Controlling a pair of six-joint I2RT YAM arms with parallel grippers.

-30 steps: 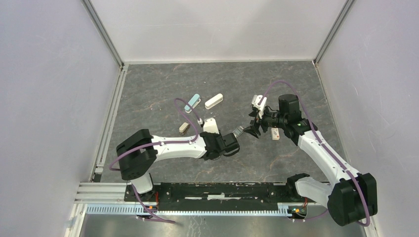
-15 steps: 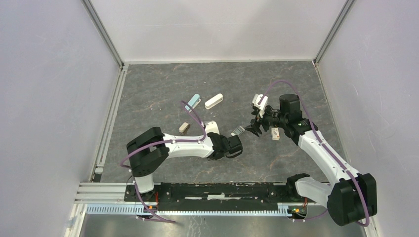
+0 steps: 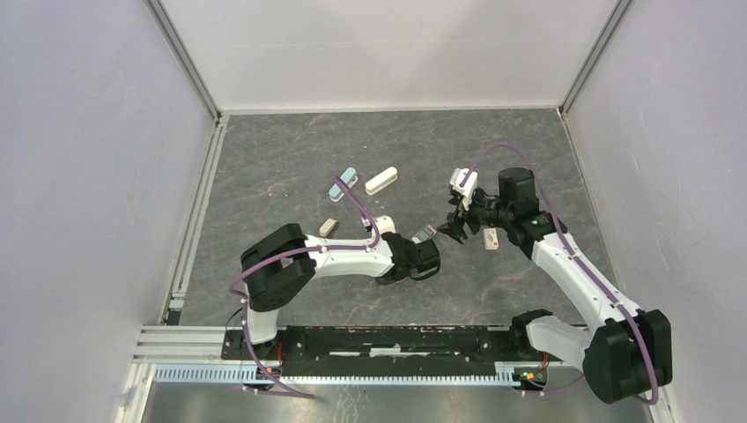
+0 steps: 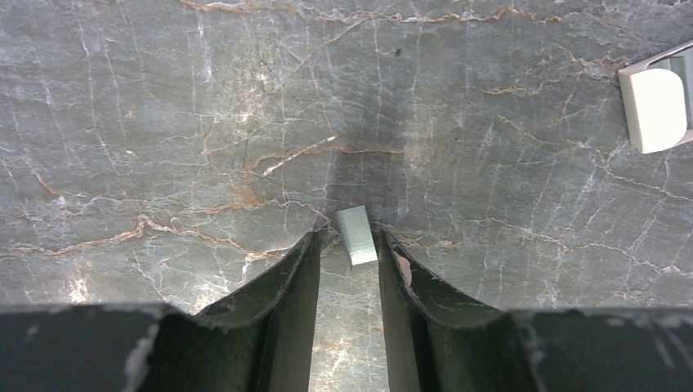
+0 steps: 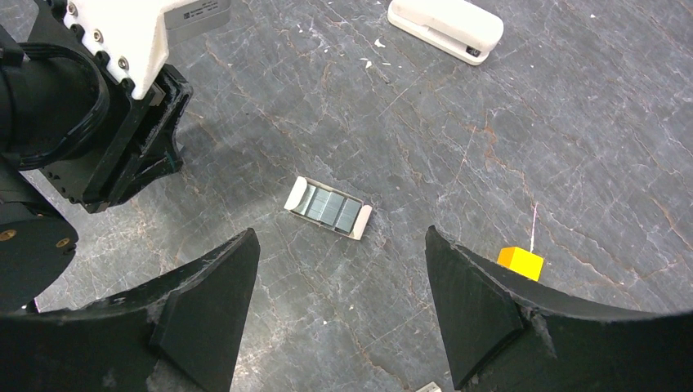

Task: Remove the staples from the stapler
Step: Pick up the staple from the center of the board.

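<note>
Down low, straddling the staples (image 4: pixel 356 235) with the left gripper (image 4: pixel 349 238): jaws narrow, one finger (image 4: pixel 400 278) just beside the strip's edge, a sliver of grey table (image 4: pixel 163 122) showing at the other side. Lying flat on the marbled surface, not lifted. Hovering wide and empty with the right gripper (image 5: pixel 339 302) above a small open box (image 5: pixel 327 206) of staples; well beyond it, a white stapler (image 5: pixel 445 24).

From above and behind we see the whole table (image 3: pixel 291 159); our wrist cameras look down close, the right sharing the small box (image 5: pixel 327 208).
</note>
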